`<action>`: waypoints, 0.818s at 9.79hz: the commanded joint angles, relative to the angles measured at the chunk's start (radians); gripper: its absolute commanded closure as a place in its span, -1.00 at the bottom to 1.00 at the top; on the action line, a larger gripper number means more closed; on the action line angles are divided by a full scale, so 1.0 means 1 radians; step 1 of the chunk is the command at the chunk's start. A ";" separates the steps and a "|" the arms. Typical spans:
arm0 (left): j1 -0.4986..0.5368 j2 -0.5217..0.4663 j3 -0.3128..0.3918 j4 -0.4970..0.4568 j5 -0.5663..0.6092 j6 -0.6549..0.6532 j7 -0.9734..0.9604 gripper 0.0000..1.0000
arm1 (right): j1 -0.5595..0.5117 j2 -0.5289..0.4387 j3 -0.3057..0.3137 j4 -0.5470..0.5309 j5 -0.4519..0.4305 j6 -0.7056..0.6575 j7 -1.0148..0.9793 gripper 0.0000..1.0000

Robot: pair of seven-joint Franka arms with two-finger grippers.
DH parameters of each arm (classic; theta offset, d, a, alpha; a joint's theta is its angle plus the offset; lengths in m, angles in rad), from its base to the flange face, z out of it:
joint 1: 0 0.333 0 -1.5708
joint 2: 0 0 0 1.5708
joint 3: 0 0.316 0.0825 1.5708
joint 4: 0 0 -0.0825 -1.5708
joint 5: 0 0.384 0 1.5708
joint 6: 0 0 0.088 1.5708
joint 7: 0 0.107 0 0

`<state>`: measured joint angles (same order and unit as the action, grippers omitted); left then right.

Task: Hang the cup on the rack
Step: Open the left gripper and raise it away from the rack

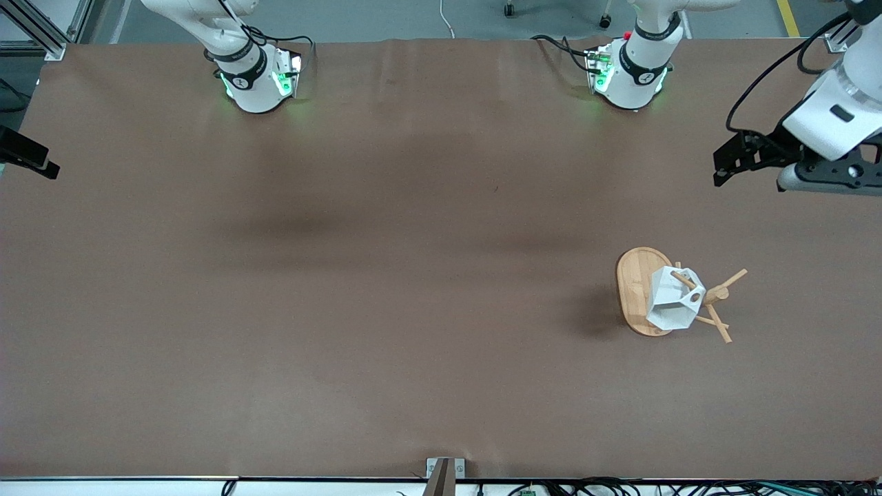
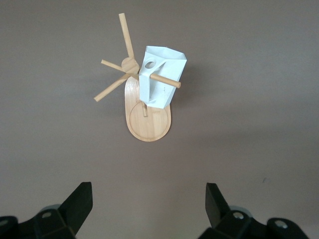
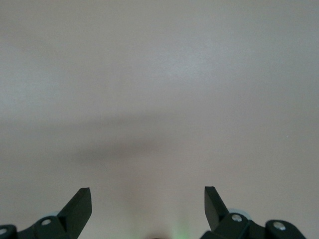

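Note:
The white faceted cup [image 1: 670, 303] hangs on a peg of the bamboo rack [image 1: 631, 284], over its oval base, and the peg's tip sticks out past the cup. Nothing else touches the cup. In the left wrist view the cup [image 2: 162, 82] and the rack [image 2: 148, 125] show apart from my fingers. My left gripper [image 1: 727, 164] is open and empty, up in the air over the table at the left arm's end, well clear of the rack; it also shows in its wrist view [image 2: 148, 200]. My right gripper [image 3: 148, 199] is open and empty over bare table; only its tip [image 1: 27, 158] shows in the front view.
The brown table [image 1: 386, 275] is bare around the rack. Both arm bases [image 1: 258, 76] stand along the table's edge farthest from the front camera. A small metal bracket [image 1: 444, 472] sits at the edge nearest that camera.

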<state>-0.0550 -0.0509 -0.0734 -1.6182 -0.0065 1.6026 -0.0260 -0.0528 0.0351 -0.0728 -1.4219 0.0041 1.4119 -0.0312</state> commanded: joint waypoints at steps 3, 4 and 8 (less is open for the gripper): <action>0.061 0.000 -0.032 0.023 0.020 -0.041 0.008 -1.00 | 0.004 0.000 -0.002 0.011 -0.015 -0.010 -0.009 -1.00; 0.061 0.003 -0.032 0.032 0.020 -0.044 0.008 -1.00 | 0.004 0.000 -0.002 0.011 -0.015 -0.010 -0.009 -1.00; 0.069 -0.001 -0.037 0.035 0.023 -0.079 0.008 -1.00 | 0.004 0.000 -0.002 0.011 -0.013 -0.010 -0.009 -1.00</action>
<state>0.0017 -0.0537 -0.0916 -1.5692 -0.0053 1.5490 -0.0229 -0.0528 0.0351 -0.0730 -1.4219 0.0041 1.4119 -0.0312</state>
